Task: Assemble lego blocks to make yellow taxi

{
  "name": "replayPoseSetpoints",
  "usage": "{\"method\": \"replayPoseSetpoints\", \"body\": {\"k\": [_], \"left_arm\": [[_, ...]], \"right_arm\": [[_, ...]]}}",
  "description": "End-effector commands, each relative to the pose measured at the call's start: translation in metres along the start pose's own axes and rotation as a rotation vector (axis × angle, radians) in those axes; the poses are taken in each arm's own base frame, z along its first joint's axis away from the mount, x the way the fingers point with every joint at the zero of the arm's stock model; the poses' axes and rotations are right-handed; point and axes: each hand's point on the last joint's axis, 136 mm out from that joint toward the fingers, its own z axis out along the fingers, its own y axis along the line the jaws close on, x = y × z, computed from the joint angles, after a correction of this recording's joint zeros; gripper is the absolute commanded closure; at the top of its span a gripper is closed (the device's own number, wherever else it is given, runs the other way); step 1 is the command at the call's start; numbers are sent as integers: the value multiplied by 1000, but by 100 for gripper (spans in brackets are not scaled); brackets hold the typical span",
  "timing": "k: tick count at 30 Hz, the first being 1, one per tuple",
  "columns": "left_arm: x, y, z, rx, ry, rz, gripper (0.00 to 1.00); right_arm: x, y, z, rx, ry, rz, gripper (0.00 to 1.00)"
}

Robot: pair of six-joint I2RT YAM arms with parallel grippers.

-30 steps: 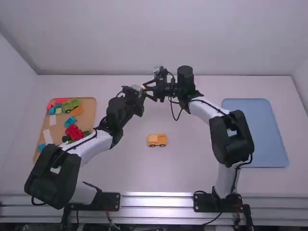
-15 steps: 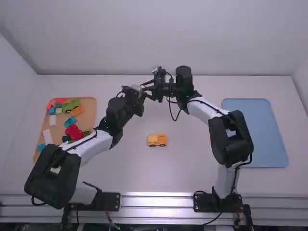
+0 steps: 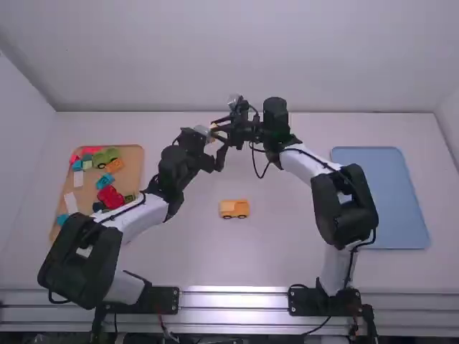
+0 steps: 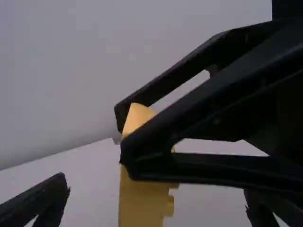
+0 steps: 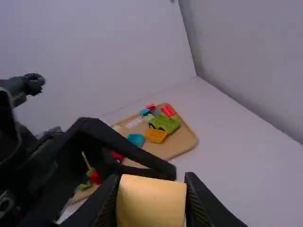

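Near the far middle of the table, my left gripper (image 3: 216, 147) and my right gripper (image 3: 221, 129) meet at a yellow block (image 3: 213, 129). The right gripper (image 5: 152, 196) is shut on this block (image 5: 151, 202), one finger on each side. In the left wrist view, the left gripper (image 4: 157, 196) stands open, its fingers wide apart around the yellow block (image 4: 142, 203) and touching neither side. Studs show along one edge of the block. A yellow-orange block on dark wheels (image 3: 234, 208) sits on the table between the arms.
On the left, a tan tray (image 3: 133, 154) holds several green, red, blue, orange and white blocks. A blue tray (image 3: 380, 201) lies on the right. The right gripper's fingers cross close over the left gripper's camera.
The left gripper has opened, one of its fingers swinging out toward the right arm. The right gripper has hardly moved and has just closed on the yellow block.
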Motion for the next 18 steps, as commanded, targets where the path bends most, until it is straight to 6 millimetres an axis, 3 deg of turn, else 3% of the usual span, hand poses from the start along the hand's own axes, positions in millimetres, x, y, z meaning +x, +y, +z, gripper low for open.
{"method": "replayPoseSetpoints", "body": {"k": [1, 5, 9, 14, 18], "left_arm": [[-15, -1, -1, 12, -39, -21, 1], [-4, -1, 0, 7, 5, -18, 1], [1, 10, -1, -57, 24, -27, 1], [-1, 13, -1, -71, 16, -20, 1], [-3, 13, -1, -70, 12, 77, 1]], "right_arm": [[-10, -17, -10, 104, -15, 9, 75], [-12, -44, -41, 310, 36, 26, 77], [-11, -49, -79, 549, 163, 14, 76], [14, -29, -132, 796, 395, 97, 80], [58, 0, -160, 903, 627, 259, 82]]}}
